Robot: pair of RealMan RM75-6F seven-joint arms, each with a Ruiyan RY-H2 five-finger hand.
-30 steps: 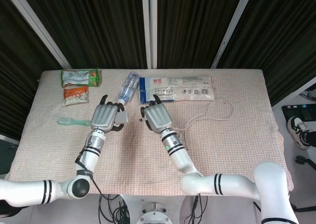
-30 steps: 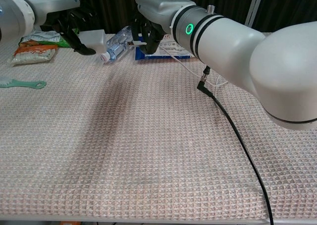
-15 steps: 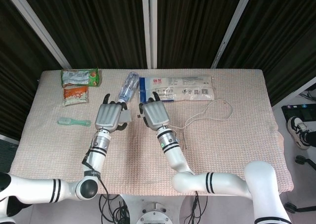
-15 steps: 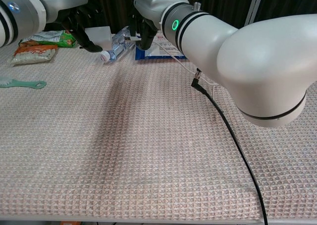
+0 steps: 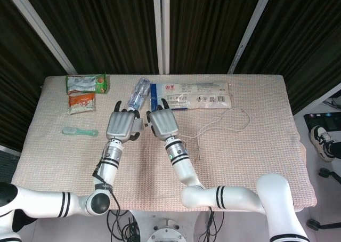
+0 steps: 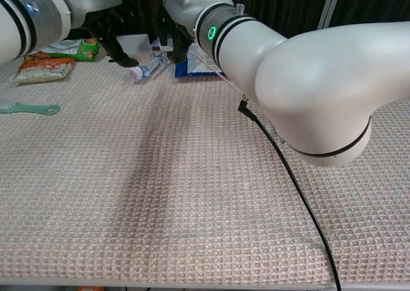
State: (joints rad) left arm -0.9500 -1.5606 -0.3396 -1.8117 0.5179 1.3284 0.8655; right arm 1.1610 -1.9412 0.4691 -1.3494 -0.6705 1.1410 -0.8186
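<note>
While the two hands meet so close, the white block [image 6: 134, 47] may slip or be knocked.
It sits above the far middle of the table, clamped in the fingers of the left hand [image 5: 121, 126]. The right hand [image 5: 162, 123] is just beside it on the right, and its curled fingers seem to pinch the end of the white cable [image 5: 224, 122]. A bad angle could push the block out of the grip, onto the water bottle [image 5: 138, 94] lying just behind.
</note>
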